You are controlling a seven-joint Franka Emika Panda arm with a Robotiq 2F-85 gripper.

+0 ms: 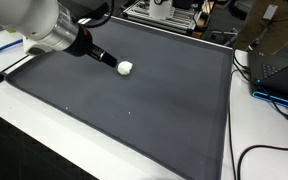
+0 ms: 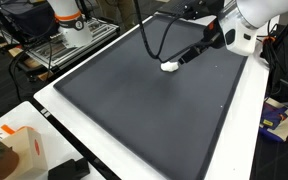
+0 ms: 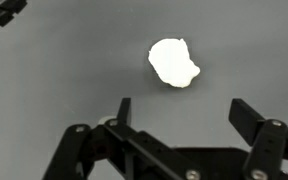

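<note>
What worries me most from where I stand is how small and light that white lump (image 1: 125,68) looks. It sits loose on the dark mat (image 1: 144,115) that covers the desk (image 2: 239,125), near the middle of the mat, with nothing to keep it in place. In the wrist view the lump (image 3: 173,62) lies just ahead of the fingertips, not in the gap between them. I judge that closing from this spot would catch only air, and that a push forward with the fingers off line could nudge the lump across the mat or roll it away instead of taking it in. The arm slants low over the mat, so a drop that goes too deep could drive the fingertips into the mat and drag or wrinkle it. A black cable (image 2: 143,38) loops over the mat, close behind the arm, and I can picture it snagging on a wide swing. The hand (image 3: 181,110) stands wide open over the mat, its two fingers (image 3: 124,110) spread well apart, and it holds nothing. From the wrist view it is just short of the lump, though in both exterior views its tip sits so close that I cannot rule out a light touch.
</note>
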